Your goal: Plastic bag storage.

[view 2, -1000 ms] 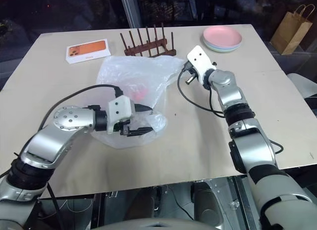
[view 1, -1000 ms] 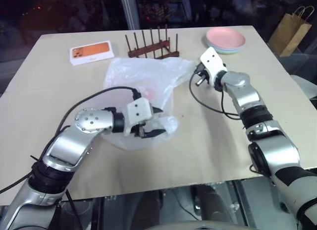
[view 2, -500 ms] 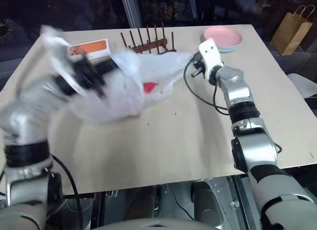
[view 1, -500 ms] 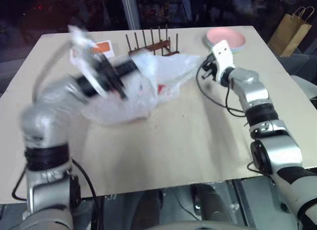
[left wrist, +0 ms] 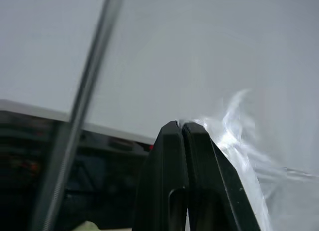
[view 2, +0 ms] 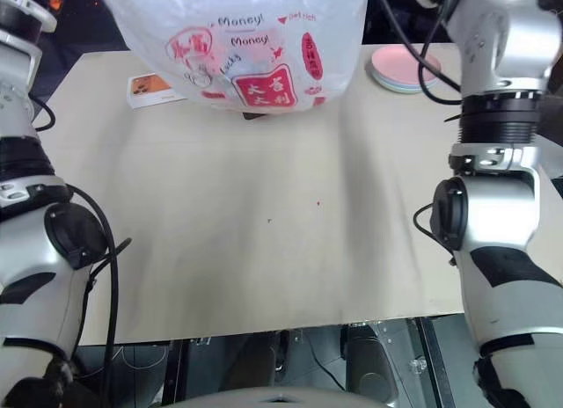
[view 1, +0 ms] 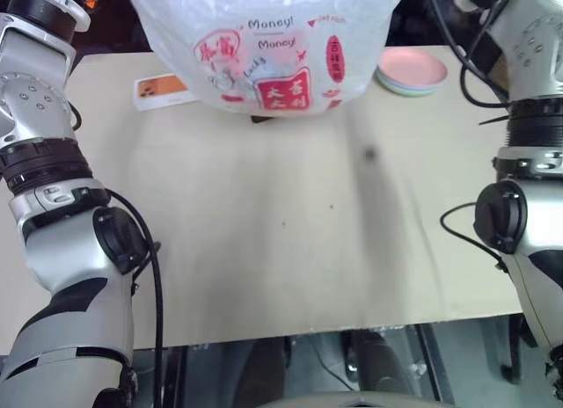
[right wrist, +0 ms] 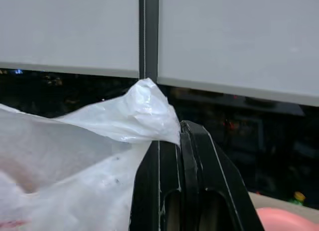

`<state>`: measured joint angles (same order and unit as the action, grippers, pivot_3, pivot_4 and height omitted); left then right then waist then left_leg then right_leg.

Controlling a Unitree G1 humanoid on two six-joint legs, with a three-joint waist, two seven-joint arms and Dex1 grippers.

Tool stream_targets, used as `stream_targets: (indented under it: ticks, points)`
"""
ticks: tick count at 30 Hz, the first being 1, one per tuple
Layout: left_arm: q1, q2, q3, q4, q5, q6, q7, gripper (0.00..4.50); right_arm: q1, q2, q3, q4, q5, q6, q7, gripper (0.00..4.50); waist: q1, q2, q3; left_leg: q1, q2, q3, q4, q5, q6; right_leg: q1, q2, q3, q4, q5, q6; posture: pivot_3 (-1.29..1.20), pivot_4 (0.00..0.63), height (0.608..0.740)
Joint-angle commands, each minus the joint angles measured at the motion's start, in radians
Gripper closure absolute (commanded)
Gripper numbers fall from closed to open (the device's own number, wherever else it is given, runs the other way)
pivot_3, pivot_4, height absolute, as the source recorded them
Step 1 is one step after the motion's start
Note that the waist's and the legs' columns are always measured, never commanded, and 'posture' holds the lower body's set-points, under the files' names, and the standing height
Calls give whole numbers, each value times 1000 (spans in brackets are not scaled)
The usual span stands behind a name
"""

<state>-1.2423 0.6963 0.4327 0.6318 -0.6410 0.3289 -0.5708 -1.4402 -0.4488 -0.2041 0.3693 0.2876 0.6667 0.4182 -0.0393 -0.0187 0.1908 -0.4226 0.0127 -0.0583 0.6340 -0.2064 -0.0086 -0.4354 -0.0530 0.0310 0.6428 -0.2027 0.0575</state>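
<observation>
Plastic bag hangs above the desk's far edge, clear of surface, red print facing cam. L gripper: jaws closed, pinching bag film. R gripper: jaws closed on a bunched bag edge. Pink plates sit at far-right corner; orange-and-white box at far-left.

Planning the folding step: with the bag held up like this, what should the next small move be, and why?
Probably bring both hands together. The left hand and right hand are each shut on an edge of the crinkled translucent white plastic bag, which hangs spread above the beige table, so closing them would likely fold it.
</observation>
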Motion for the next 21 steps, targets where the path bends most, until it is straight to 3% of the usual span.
stream_targets:
  ticks: [1,4,10,14,18,21]
  points:
    - [27,0,-20,-34,29,-17,-40,4426,26,-54,2,-218,30,109,-8,4500,-1,0,0,-1,0,0,0,0,0,-1,0,0,0,0,0,0,150,740]
    - [209,-6,-68,-198,52,14,-91,4426,188,-82,16,-464,71,224,-2,4500,-5,0,-2,-3,0,0,0,0,0,-2,0,0,1,0,0,0,150,740]
    - [627,-77,-136,-617,61,17,-98,4426,666,-131,105,-881,86,325,-10,4500,-2,0,-2,-10,0,1,3,0,0,-9,-1,1,4,0,0,0,150,740]
    - [797,-126,-191,-781,115,3,-53,4426,932,-64,171,-1009,75,316,-58,4500,2,-2,-3,-9,0,0,7,0,0,-8,-1,1,7,0,0,0,150,740]
    - [934,-136,-245,-853,181,-47,-74,4426,1136,-71,258,-1017,-12,243,-93,4500,1,-2,-3,-4,0,1,10,0,0,-4,0,2,8,0,0,0,150,740]
    - [1003,-119,-240,-872,184,-45,-95,4426,1218,-72,251,-1053,-8,232,-91,4500,1,-2,-3,8,0,1,11,0,0,8,0,2,8,-5,0,0,150,740]
